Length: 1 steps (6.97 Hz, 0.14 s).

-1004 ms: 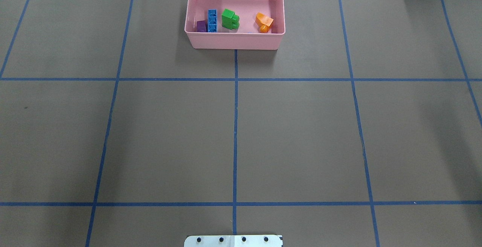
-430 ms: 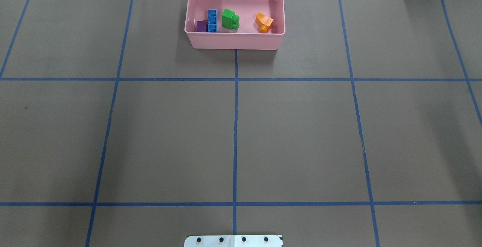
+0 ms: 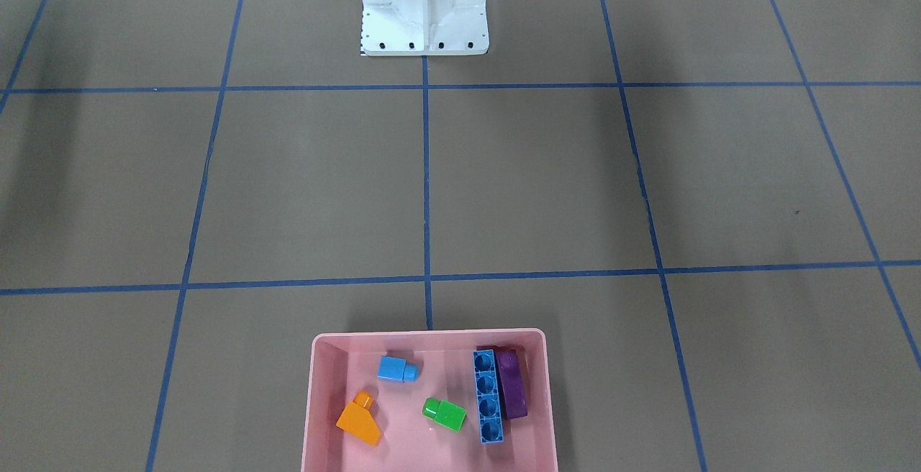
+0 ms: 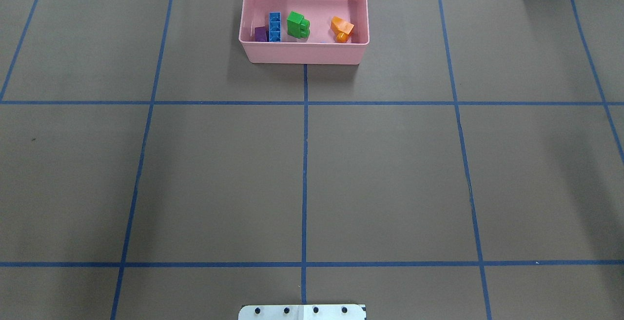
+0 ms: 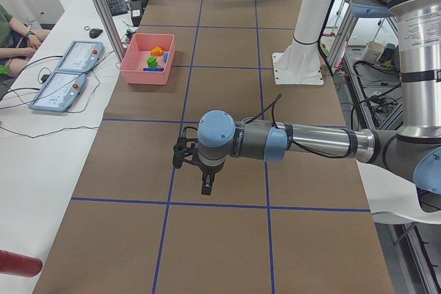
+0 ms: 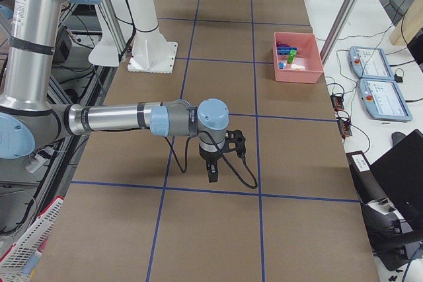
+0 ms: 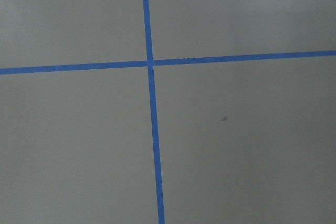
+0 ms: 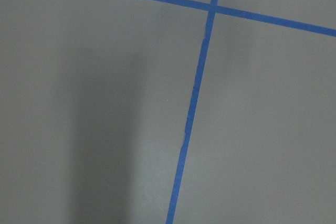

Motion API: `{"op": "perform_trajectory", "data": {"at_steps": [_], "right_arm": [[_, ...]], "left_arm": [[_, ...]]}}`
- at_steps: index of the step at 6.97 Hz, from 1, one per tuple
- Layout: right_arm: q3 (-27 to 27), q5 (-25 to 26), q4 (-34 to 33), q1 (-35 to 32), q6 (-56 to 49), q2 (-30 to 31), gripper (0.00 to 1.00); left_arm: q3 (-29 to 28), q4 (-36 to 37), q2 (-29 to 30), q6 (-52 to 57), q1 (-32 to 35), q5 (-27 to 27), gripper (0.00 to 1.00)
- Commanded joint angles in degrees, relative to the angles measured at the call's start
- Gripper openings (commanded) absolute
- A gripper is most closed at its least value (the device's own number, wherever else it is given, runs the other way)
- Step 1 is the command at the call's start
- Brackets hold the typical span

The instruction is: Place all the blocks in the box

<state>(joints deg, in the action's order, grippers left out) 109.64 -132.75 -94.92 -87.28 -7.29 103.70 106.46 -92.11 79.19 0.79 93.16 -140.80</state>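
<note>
The pink box (image 3: 428, 333) holds all the blocks I can see: an orange sloped block (image 3: 359, 421), a small blue cube (image 3: 396, 369), a green block (image 3: 445, 414), a long blue block (image 3: 488, 406) and, against it, a purple block (image 3: 511, 391). In the overhead view the box (image 4: 302, 52) sits at the table's far middle, and its near wall hides the blue cube. My left gripper (image 5: 207, 187) and right gripper (image 6: 213, 175) show only in the side views, hanging well above bare table far from the box. I cannot tell whether they are open or shut.
The white robot base (image 3: 424, 8) stands at the table's near middle edge. Blue tape lines (image 4: 304, 164) divide the brown table into squares. Beside the table a desk carries two tablets (image 5: 69, 77), and a person (image 5: 10, 32) sits there.
</note>
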Motion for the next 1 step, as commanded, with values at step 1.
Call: {"op": "perform_trajectory", "data": {"at_steps": [1], "right_arm": [[0.05, -0.05, 0.00, 0.00, -0.01, 0.02, 1.00]], "left_arm": [[0.07, 0.09, 0.00, 0.00, 0.00, 0.00, 1.00]]}}
